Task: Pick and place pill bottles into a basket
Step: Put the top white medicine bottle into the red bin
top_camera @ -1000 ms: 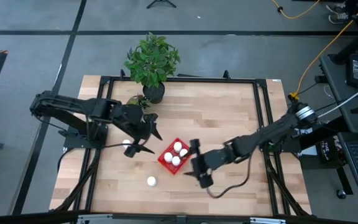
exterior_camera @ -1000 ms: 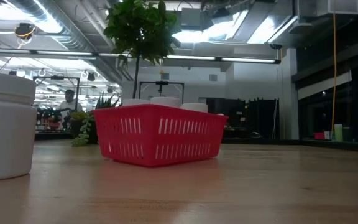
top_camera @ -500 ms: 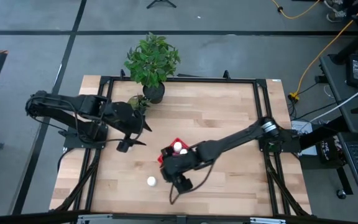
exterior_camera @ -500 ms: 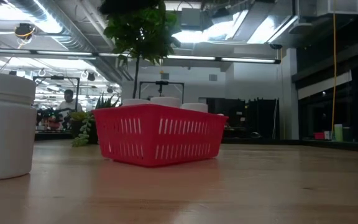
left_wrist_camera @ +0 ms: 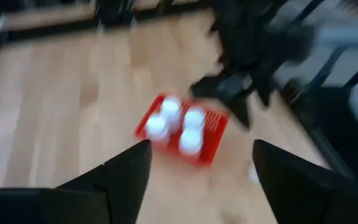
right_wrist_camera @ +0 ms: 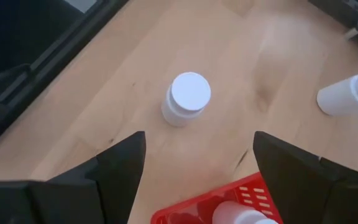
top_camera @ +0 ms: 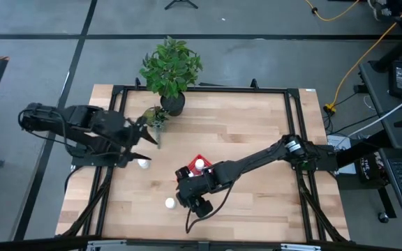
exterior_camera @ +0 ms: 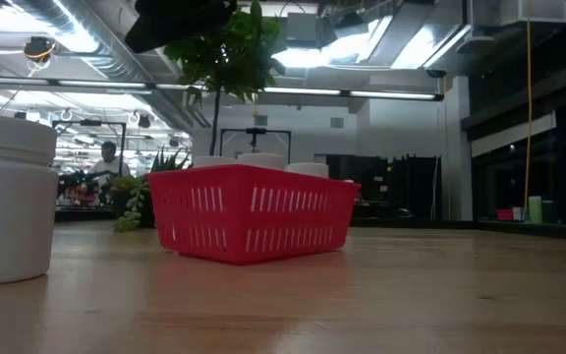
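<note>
Bench: pale wooden-plank bench (top_camera: 243,139) in a black frame; small green potted plant in a dark pot (top_camera: 171,70) at its far edge.
Basket: small bright red latticed plastic basket (exterior_camera: 252,210) near mid-bench; in the high view the right arm covers most of it.
Bottles placed: four small white cylindrical pill bottles with white caps (left_wrist_camera: 176,123) stand inside the basket, per the left wrist view.
Bottles left: two on the bench; one upright bottle (right_wrist_camera: 187,98) just beside the basket toward the near edge, also at (top_camera: 169,203); a second loose bottle (top_camera: 143,164) toward the left arm, apparently upright too, seen at a slant in the right wrist view (right_wrist_camera: 348,94).
Right end effector (top_camera: 195,203): above the bench beside the basket, close to the near-edge bottle; fingers wide apart, holding nothing.
Left end effector (top_camera: 139,143): near the bench's left edge, close to the second loose bottle; fingers wide apart, empty.
Progress: judged four of six done; two picks remain.
Next step (judgement): the right arm seems lined up for the near-edge bottle.
</note>
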`<act>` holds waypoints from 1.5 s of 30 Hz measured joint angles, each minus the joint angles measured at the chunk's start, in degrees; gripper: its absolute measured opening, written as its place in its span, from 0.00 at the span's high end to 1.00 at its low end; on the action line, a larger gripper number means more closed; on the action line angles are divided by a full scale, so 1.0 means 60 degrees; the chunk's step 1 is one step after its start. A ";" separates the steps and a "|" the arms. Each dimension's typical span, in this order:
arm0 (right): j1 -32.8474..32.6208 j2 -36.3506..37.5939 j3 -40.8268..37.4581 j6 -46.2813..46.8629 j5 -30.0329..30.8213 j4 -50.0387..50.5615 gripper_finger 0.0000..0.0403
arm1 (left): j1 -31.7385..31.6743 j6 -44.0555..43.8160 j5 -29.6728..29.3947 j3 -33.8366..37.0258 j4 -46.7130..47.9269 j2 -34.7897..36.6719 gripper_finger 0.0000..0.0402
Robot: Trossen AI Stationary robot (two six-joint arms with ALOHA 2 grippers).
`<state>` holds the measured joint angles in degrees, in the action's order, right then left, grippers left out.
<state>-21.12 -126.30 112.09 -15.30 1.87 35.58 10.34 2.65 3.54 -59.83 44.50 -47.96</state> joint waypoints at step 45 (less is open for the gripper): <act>0.0361 -0.0044 -0.0011 -0.0287 -0.0040 -0.0630 0.26 | 0.0031 0.0686 0.0084 0.4472 -0.3456 0.3471 0.32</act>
<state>-18.96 -126.56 112.03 -17.02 1.63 31.80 10.52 6.76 4.04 -32.99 23.76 -27.14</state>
